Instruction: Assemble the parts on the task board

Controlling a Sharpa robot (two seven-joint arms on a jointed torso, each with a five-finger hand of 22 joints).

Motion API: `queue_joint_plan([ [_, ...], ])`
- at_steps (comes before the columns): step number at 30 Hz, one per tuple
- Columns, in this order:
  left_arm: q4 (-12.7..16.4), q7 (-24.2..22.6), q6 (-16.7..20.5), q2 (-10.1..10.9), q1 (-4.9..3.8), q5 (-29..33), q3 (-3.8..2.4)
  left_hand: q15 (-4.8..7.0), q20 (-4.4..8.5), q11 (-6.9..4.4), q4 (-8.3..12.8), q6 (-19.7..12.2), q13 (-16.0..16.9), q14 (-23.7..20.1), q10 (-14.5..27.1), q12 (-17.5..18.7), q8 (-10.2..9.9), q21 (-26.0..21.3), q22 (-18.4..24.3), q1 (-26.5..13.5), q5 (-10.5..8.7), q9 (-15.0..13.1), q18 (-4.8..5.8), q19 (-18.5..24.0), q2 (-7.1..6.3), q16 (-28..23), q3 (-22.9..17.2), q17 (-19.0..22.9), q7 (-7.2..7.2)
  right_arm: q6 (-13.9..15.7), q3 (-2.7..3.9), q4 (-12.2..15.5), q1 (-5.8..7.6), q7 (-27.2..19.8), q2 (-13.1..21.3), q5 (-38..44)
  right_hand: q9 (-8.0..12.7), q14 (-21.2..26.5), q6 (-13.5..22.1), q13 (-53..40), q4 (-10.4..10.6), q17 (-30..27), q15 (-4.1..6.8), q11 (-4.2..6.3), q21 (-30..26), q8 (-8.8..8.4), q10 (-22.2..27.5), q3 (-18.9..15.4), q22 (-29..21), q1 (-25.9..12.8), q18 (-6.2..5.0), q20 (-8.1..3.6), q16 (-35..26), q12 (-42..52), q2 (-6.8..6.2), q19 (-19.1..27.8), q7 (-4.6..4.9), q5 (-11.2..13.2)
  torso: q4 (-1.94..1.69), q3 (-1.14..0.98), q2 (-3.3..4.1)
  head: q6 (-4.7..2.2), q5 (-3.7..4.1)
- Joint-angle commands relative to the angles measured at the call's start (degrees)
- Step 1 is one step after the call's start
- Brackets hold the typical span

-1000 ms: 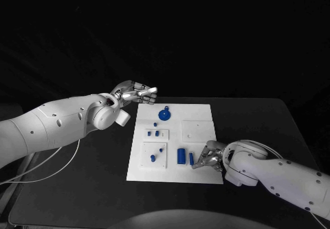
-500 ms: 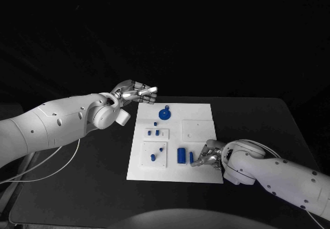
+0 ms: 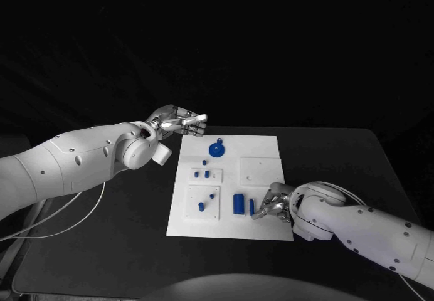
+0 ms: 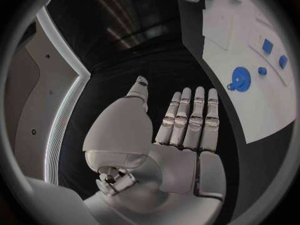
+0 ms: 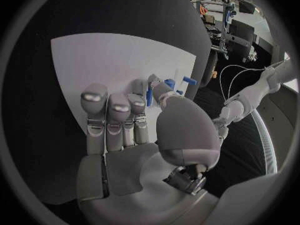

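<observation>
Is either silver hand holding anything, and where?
The left hand holds nothing. The right hand is by a small blue peg, seemingly not holding it.

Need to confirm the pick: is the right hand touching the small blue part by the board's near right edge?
Cannot tell. In the head view the right hand overlaps the small blue part; no contact or gap shows.

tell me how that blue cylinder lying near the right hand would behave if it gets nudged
The blue cylinder lies on its side on the smooth task board, so a sideways nudge from the right hand would probably roll it. It looks small and rigid, likely light. Its rounded surface may slip from a loose pinch.
</observation>
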State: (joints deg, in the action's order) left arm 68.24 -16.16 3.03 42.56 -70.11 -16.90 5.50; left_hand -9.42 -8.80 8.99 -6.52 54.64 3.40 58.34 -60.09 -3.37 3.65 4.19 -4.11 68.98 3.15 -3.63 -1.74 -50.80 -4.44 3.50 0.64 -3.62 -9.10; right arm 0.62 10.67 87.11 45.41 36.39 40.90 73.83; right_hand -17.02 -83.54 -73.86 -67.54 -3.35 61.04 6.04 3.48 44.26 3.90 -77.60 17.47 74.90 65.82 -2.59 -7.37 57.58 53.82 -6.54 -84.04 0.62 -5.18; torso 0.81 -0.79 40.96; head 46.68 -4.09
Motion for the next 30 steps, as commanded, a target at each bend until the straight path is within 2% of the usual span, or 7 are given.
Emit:
queue_joint_plan([
  [1,0.1,-0.1,-1.1,0.0,-0.01,-0.3,0.0,-0.17,-0.18,-0.14,0.8,0.1,0.0,-0.1,0.2,0.0,0.0,0.3,-0.1,-0.1,-0.11,0.0,-0.7,-0.1,0.93,0.0,0.3,0.0,-0.04,-2.4,-0.16,-1.1,-0.17,1.8,-0.2,-0.5,0.4,0.1,0.4,0.1,-0.9,-0.1,0.15,0.06,-0.2,-0.26,0.0,-0.1,5.4,0.0,0.39,-0.09,-0.3,-0.3,0.86,-1.7,-0.18,-0.8,0.01,0.02,0.01,0.04,0.07],
  [11,0.0,0.2,-1.4,-0.1,-0.01,-0.4,0.08,-0.18,-0.21,-0.15,1.8,0.0,0.0,-0.1,0.2,0.0,0.0,0.3,-0.1,-0.3,-0.07,0.0,-0.74,-0.1,1.52,0.0,0.7,0.0,-0.04,-3.4,-0.33,-3.4,-0.18,2.1,-1.6,-3.0,0.8,0.1,0.3,0.0,-4.3,-0.1,0.15,0.11,-0.3,-0.24,0.1,-0.7,5.4,-0.3,0.46,-0.1,-0.1,-0.1,1.53,-1.7,-0.19,-5.0,-0.04,0.01,0.0,0.04,0.21],
  [16,-0.1,0.2,-1.4,-0.1,-0.01,-0.5,0.11,-0.18,-0.23,-0.15,2.3,0.0,0.0,-0.1,0.3,0.0,0.0,0.3,-0.1,-0.3,-0.04,0.0,-0.76,-0.1,1.91,0.0,0.9,0.0,-0.01,-4.2,-0.37,-3.1,-0.21,1.5,-1.2,-3.8,1.0,0.2,0.2,0.1,-5.2,-0.1,0.12,-0.02,-0.4,-0.26,0.4,-2.1,5.4,0.0,0.45,-0.09,-0.2,-0.3,0.04,-1.6,0.0,-9.3,0.05,-0.01,0.01,-0.01,0.18],
  [21,-0.2,0.2,-1.3,0.0,-0.01,-0.5,0.13,-0.18,-0.23,-0.15,2.4,0.0,0.0,-0.1,0.3,0.0,0.0,0.3,-0.1,-0.3,-0.04,0.0,-0.76,-0.1,1.92,0.0,0.9,0.0,-0.01,-4.2,-0.38,-1.9,-0.23,0.3,-0.1,-5.3,1.5,0.3,0.8,0.5,-4.7,0.0,-0.06,-0.28,-1.4,-0.26,1.2,-5.1,5.2,0.9,0.3,0.06,-0.4,-1.1,-0.99,-1.2,0.41,-11.0,0.08,-0.05,-0.01,-0.11,0.15],
  [23,-0.3,0.2,-1.2,0.0,-0.01,-0.4,0.14,-0.18,-0.23,-0.18,2.5,0.0,0.0,-0.1,0.3,0.0,0.0,0.3,-0.1,-0.4,-0.05,0.0,-0.77,-0.1,1.88,0.0,1.0,0.0,0.01,-3.6,-0.36,-1.2,-0.23,-0.6,0.6,-6.3,1.7,0.5,1.7,1.7,-4.2,-0.1,-0.17,-0.53,-2.2,-0.29,2.1,-7.2,5.0,1.3,0.15,0.16,-0.8,-2.8,-1.12,-1.0,0.8,-11.2,0.14,-0.04,-0.04,-0.32,0.22],
  [25,-0.4,0.1,-1.1,-0.1,-0.01,-0.4,0.14,-0.18,-0.23,-0.19,2.6,-0.1,0.0,-0.1,0.2,0.0,0.0,0.3,-0.1,-0.4,-0.05,0.0,-0.77,-0.1,1.86,0.0,1.0,0.0,0.02,-2.7,-0.24,-0.6,-0.23,-1.6,1.3,-7.2,3.5,0.9,6.6,2.3,-3.1,-0.2,-0.65,-1.53,-3.0,-0.28,2.9,-10.2,4.9,1.2,-0.16,0.55,-1.2,-3.2,-1.58,-0.7,2.5,-10.7,0.15,-0.01,-0.06,-0.56,0.34],
  [30,-0.8,0.1,-0.8,-0.2,-0.01,-0.2,0.14,-0.2,-0.23,-0.25,2.6,-0.1,0.0,-0.1,0.3,0.0,0.0,0.3,-0.1,-0.4,-0.04,0.0,-0.78,-0.1,1.85,0.0,1.0,0.0,0.08,-0.8,1.08,0.8,-0.21,-4.2,2.5,-9.4,8.2,1.1,12.6,3.4,1.0,0.1,-1.57,-2.75,-4.3,-0.16,3.8,-16.4,4.7,2.6,-1.25,1.59,-1.3,-2.5,-2.19,-0.7,4.32,-8.7,0.23,-0.02,-0.12,-1.31,0.53],
])
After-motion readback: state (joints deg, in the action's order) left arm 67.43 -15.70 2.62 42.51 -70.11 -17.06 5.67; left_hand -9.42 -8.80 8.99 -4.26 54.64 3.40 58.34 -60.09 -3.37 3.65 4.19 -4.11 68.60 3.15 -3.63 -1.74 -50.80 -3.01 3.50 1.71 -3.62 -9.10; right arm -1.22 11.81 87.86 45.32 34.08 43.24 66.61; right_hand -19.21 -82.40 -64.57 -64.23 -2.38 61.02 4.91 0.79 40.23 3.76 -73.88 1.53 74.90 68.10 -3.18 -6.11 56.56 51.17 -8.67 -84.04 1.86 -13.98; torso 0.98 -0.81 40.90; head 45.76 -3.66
